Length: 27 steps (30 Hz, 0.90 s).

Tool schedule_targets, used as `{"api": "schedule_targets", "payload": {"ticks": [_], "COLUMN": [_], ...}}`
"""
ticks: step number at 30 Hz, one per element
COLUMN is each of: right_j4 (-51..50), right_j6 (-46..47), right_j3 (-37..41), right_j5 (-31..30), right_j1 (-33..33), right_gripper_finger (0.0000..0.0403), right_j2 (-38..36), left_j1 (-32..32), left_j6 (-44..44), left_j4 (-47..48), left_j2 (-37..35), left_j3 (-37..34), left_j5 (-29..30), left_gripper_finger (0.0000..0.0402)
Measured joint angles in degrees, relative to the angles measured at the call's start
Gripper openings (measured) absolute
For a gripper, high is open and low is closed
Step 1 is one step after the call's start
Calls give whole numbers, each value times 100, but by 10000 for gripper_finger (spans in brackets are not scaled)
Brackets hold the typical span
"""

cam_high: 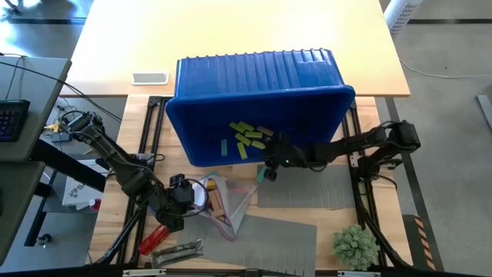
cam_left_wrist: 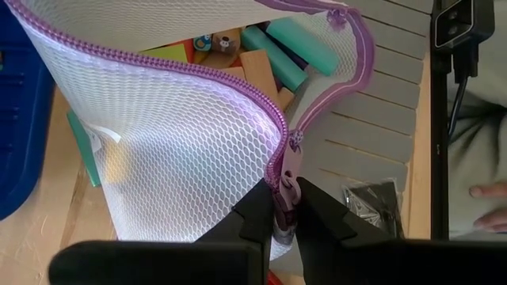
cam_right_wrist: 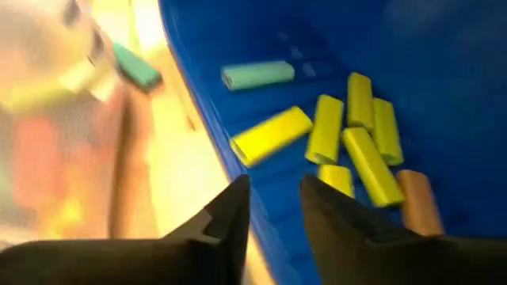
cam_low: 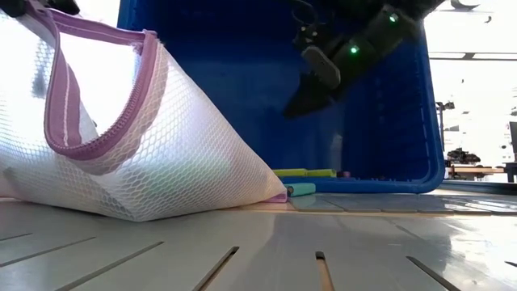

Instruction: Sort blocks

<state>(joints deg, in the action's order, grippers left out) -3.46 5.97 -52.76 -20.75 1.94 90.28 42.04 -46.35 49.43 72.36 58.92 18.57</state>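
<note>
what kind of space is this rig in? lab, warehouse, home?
Most likely a robotics lab or office workspace. The two arms work at a slatted wooden bench on a metal frame, a pale desk stands behind it, and a keyboard with loose cables sits on a side table.

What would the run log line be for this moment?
left gripper: shut on mesh bag zipper edge | right gripper: open, empty, over blue bin | yellow-green blocks: in bin

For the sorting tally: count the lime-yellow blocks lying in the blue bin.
6 lime-yellow blocks, clustered on the blue bin floor beside a tan block; others may hide behind the right gripper.
</note>
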Motion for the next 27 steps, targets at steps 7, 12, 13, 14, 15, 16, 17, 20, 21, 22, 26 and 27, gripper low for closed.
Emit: {"api": "schedule_targets", "payload": {"ticks": [7, 12, 13, 14, 15, 16, 17, 20, 21, 22, 26, 27], "right_j4": [2927, 3385, 3253, 3131, 3052, 3051, 3125, 3061, 2949, 2842, 2523, 2422], "right_j6": [665, 473, 492, 515, 534, 541, 508, 424, 428, 428, 445, 415], "right_j3": [1827, 2508, 2516, 2519, 2520, 2526, 2526, 2390, 2348, 2296, 2097, 2055], "right_j5": [-383, -471, -468, -482, -543, -581, -555, -70, 37, 149, 437, 455], "right_j1": [309, 1, -80, -168, -273, -396, -515, -885, -999, -1105, -1343, -1334], "right_gripper_finger": [155, 162, 162, 162, 162, 162, 162, 164, 167, 171, 203, 214], "right_j2": [-391, -360, -316, -253, -184, -106, -51, 110, 150, 168, 175, 175], "left_j1": [-2, -2, -2, 0, 0, -2, -1, -2, -2, 0, 0, -2], "left_j6": [0, 2, 1, 0, 2, 2, 2, 1, 0, 0, 2, 0], "left_j4": [-2, -1, 0, 0, -2, 0, -2, -1, 0, 0, -2, -4], "left_j2": [0, 0, 0, 0, 0, 0, 0, 0, 0, 0, -2, -2], "left_j3": [0, 0, 0, 0, 0, 0, 0, 0, 0, 0, 0, 0], "left_j5": [2, 4, 3, 2, 2, 2, 2, 2, 4, 2, 2, 4], "left_gripper_finger": [24, 24, 24, 24, 24, 24, 24, 24, 24, 24, 24, 24]}}
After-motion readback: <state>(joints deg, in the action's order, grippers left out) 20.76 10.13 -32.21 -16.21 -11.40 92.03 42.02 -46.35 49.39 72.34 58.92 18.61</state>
